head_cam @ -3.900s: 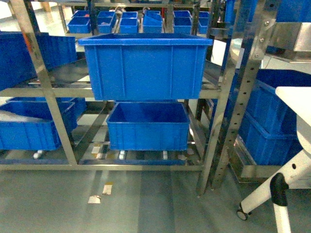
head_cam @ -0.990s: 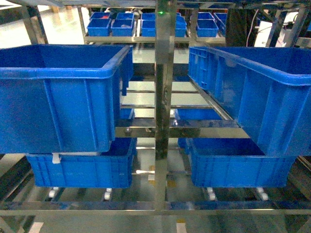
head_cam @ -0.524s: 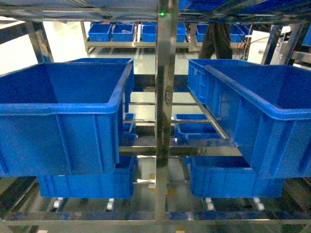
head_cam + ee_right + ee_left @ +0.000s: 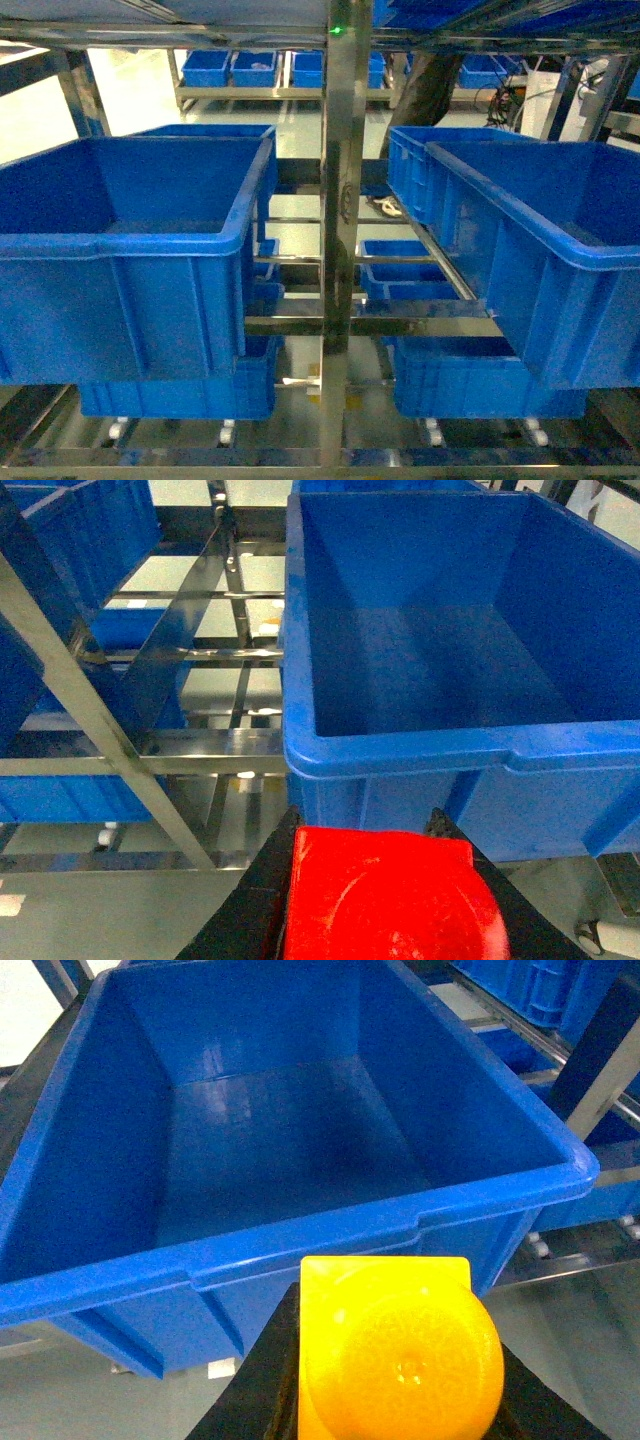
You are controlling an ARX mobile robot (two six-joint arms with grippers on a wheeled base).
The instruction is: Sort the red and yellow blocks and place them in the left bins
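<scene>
A stainless steel rack [image 4: 340, 200] fills the head view, its vertical post running down the centre of the frame with a green light near the top and a pale glossy floor [image 4: 140, 90] showing behind it in the upper left. On the shelf at the left of the frame sits a large deep blue crate [image 4: 130, 260], and another blue crate [image 4: 540, 250] sits at the right; lower blue crates [image 4: 180, 390] stand beneath them near the bottom, and a row of small blue bins [image 4: 250, 66] lines a far shelf along the top. The post and the horizontal rails stand between the two big crates. In the left wrist view, the left gripper [image 4: 390, 1360] at the bottom centre is closed around the orange-yellow block [image 4: 395, 1350], its dark fingers pressed to either side, just short of the near rim of the left crate [image 4: 300, 1250], whose smooth floor fills the upper frame. In the right wrist view, the right gripper [image 4: 385, 895] at the bottom centre clamps the red block [image 4: 385, 895] between black fingers, in front of the near rim of the right crate [image 4: 450, 745], with steel rack rails [image 4: 150, 660] at the left of the frame.
</scene>
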